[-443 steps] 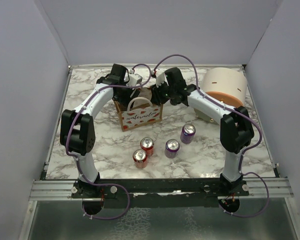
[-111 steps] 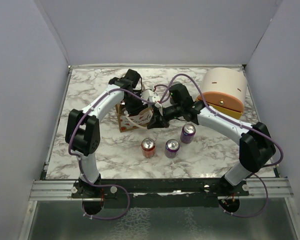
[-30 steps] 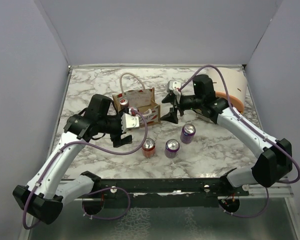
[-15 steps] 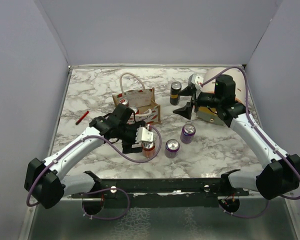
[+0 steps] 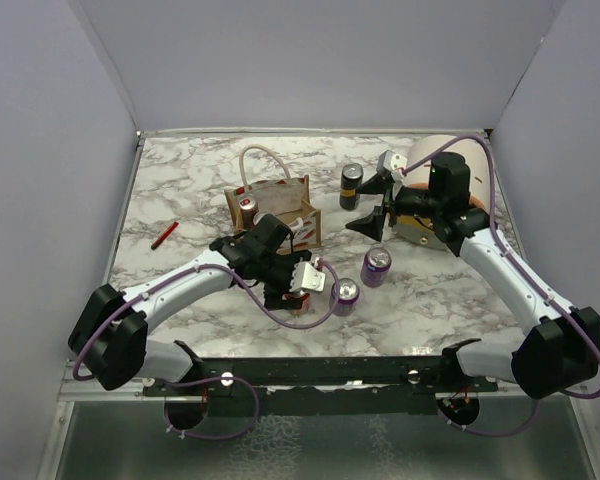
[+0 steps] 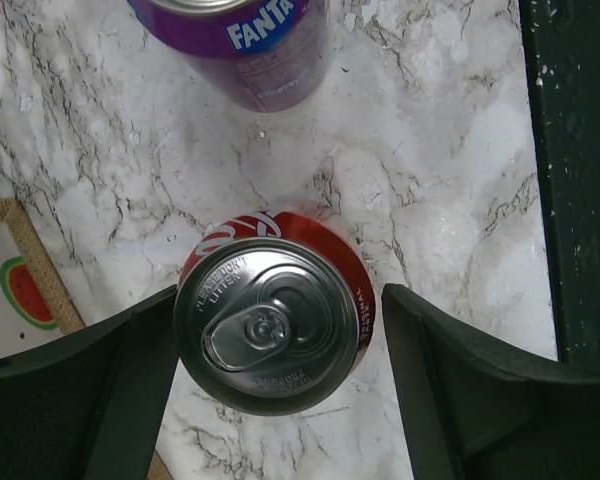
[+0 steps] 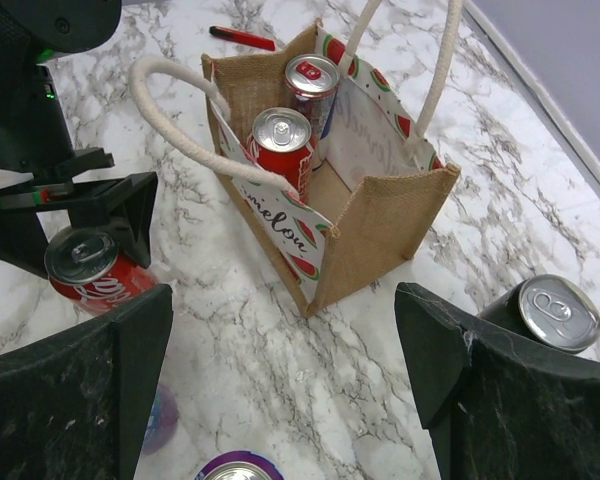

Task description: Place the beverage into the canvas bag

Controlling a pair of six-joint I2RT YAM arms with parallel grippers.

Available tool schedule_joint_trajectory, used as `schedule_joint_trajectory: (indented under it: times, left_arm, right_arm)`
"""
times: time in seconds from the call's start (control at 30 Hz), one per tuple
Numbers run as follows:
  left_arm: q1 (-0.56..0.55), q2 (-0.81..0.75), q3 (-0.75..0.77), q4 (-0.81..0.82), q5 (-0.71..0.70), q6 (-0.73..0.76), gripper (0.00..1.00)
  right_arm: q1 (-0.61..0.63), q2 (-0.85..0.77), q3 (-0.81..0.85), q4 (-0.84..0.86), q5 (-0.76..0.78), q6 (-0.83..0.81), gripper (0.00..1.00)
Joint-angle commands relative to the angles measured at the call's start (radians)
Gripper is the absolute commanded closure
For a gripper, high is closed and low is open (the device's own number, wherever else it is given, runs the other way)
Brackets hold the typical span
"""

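Counter: four cans stand out on it and two are in the bag, so you're about a third through if every can goes in. The third pick looks like the step in hand.
Left arm: stretched low from the near-left base, forearm slanting in to mid-counter, wrist turned so its camera looks down at a slant.
Left gripper: wide, a finger each side of the can top, not clamped. There's a clear gap on one side; the other is too tight to call.
Red can: upright on the counter between those fingers, near the bag's front corner. You need the squeeze, then a lift over the rim.
Purple Fanta can: just beside the gripper, so close straight in.
Second purple can: a little farther right, standing alone.
Canvas bag: upright, mouth open. A bagged red can and a second bagged can stand at one end, with room beside them.
Black can: far side, right of the bag, apart from it.
Right arm: up the right side, bent in toward the bag.
Right gripper: wide, nothing in it, hanging just right of the black can.
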Motion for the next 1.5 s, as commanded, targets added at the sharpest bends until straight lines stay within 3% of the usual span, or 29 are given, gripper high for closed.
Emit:
schedule_joint_trajectory:
  times: [0.0, 0.07, 0.23, 0.6, 0.7, 0.93, 1.13, 1.47]
  left_arm:
    - [-0.012, 0.011, -0.006, 0.074, 0.071, -0.025, 0.24]
    - [-0.012, 0.011, -0.010, 0.081, 0.090, -0.033, 0.30]
    - [-0.012, 0.006, 0.011, 0.036, 0.119, -0.026, 0.58]
    - [-0.012, -0.090, 0.185, -0.341, 0.061, 0.066, 1.00]
    - [0.013, -0.179, 0.199, -0.404, 0.003, 0.048, 1.00]
    - [0.285, -0.343, 0.225, -0.521, 0.031, 0.048, 1.00]
    - [0.447, -0.444, 0.251, -0.541, -0.031, -0.041, 1.00]
    - [0.621, -0.347, 0.432, -0.341, -0.128, -0.307, 1.00]
  right_arm:
    - [-0.006, 0.007, -0.013, 0.044, -0.041, 0.020, 0.08]
    - [-0.006, 0.010, -0.015, 0.047, -0.042, 0.020, 0.08]
    - [-0.006, 0.018, -0.024, 0.048, -0.023, -0.015, 0.08]
    - [0.019, 0.070, -0.002, 0.026, -0.014, -0.116, 0.16]
    - [0.059, 0.110, 0.049, -0.027, -0.021, -0.146, 0.18]
    - [0.179, 0.230, 0.173, -0.079, -0.026, -0.164, 0.23]
    - [0.287, 0.332, 0.300, -0.139, -0.028, -0.171, 0.27]
    - [0.369, 0.358, 0.257, -0.160, -0.068, -0.173, 0.58]
